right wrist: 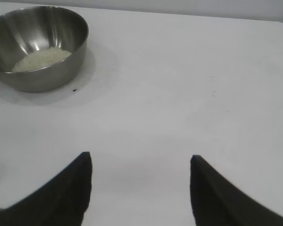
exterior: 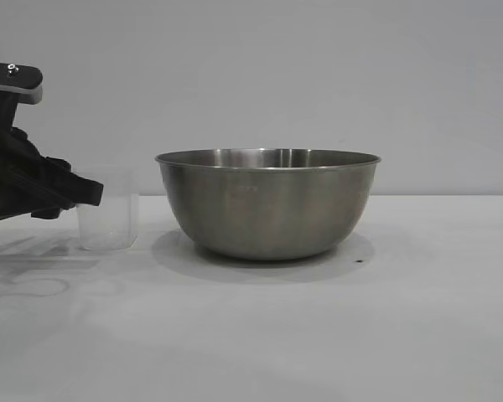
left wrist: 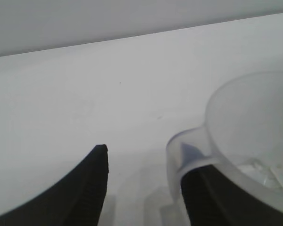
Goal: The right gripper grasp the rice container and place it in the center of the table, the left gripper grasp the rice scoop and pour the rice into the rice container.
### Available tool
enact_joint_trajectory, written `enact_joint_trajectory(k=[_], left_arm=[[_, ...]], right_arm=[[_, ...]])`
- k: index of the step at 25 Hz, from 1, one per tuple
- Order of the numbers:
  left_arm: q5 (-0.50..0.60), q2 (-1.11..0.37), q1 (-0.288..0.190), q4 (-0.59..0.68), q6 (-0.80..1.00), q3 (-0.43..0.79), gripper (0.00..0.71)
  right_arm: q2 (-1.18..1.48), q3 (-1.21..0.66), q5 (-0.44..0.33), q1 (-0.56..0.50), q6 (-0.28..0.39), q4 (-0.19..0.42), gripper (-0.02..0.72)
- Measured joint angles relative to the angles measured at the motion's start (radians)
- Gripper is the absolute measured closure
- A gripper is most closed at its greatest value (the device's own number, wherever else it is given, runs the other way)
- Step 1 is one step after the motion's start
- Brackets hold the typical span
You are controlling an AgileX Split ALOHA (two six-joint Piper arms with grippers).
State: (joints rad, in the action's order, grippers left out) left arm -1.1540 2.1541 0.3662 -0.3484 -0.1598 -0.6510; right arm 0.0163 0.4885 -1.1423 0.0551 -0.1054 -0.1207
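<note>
The rice scoop stands upright on the bench, just beside the rice container, which sits mid-bench with rice in it. The left gripper is level with the scoop's handle side, jaws parted, gripping nothing. The right gripper hangs open, well apart and holding nothing

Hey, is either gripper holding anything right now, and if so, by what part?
Nothing is held. The left gripper is open astride the rice scoop's handle, which stands upright on the table. The right gripper is open over bare table.
</note>
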Motion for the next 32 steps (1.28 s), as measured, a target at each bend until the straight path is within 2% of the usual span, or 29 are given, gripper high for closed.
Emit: enact_joint_trajectory(k=[14, 25, 32], left_arm=[[0.002, -0.057, 0.000, 0.000, 0.000, 0.127, 0.401], [0.002, -0.219, 0.000, 0.000, 0.000, 0.282, 0.401], [0.002, -0.300, 0.000, -0.079, -0.041, 0.300, 0.401]], right_arm=[[0.000, 0.000, 0.000, 0.000, 0.000, 0.000, 0.260], [0.000, 0.000, 0.000, 0.000, 0.000, 0.000, 0.260], [0.000, 0.000, 0.000, 0.000, 0.000, 0.000, 0.260]])
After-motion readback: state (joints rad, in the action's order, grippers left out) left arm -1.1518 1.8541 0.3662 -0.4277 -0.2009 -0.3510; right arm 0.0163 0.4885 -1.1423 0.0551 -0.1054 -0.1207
